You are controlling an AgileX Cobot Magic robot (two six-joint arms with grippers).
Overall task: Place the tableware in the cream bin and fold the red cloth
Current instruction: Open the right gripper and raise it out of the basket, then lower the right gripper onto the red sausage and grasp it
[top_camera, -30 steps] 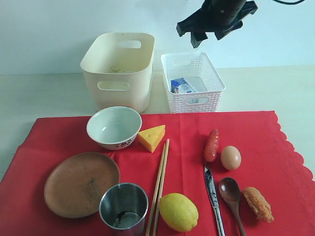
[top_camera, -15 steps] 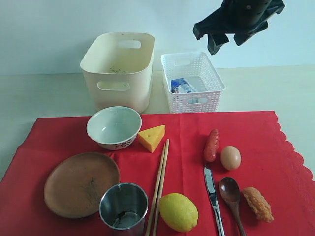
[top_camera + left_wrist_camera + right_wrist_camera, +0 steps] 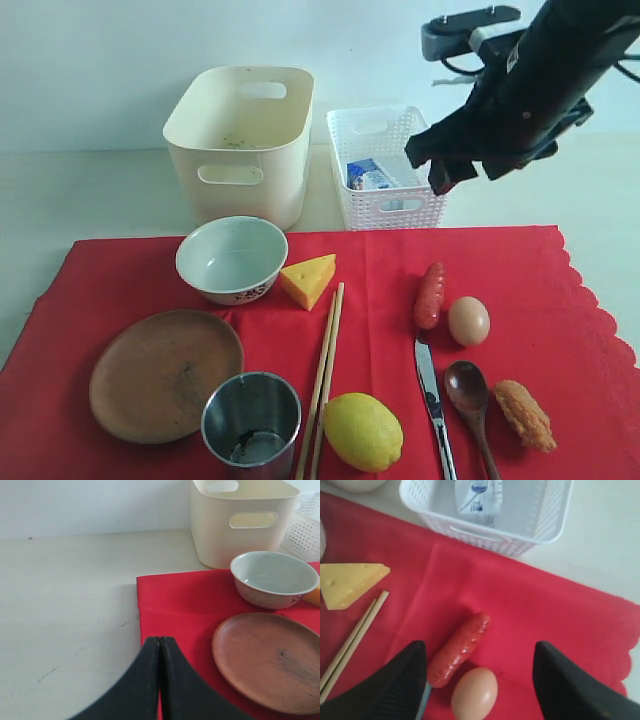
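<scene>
Your right gripper (image 3: 480, 647): wide open, empty, sausage (image 3: 460, 649) beneath. Left gripper (image 3: 160, 642): closed, empty. Binning unstarted; likely steer to sausage.

Lab-like test bench — bare wall (image 3: 90, 60), staged red cloth (image 3: 380, 260).

Right hand (image 3: 466, 172) midair, fingers spread wide; left hand (image 3: 160, 644) fingers pressed together.

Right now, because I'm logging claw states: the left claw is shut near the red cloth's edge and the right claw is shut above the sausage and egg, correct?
Not quite: the right claw is open, spread wide above the sausage and egg, as the right wrist view shows. The left claw is shut.
</scene>
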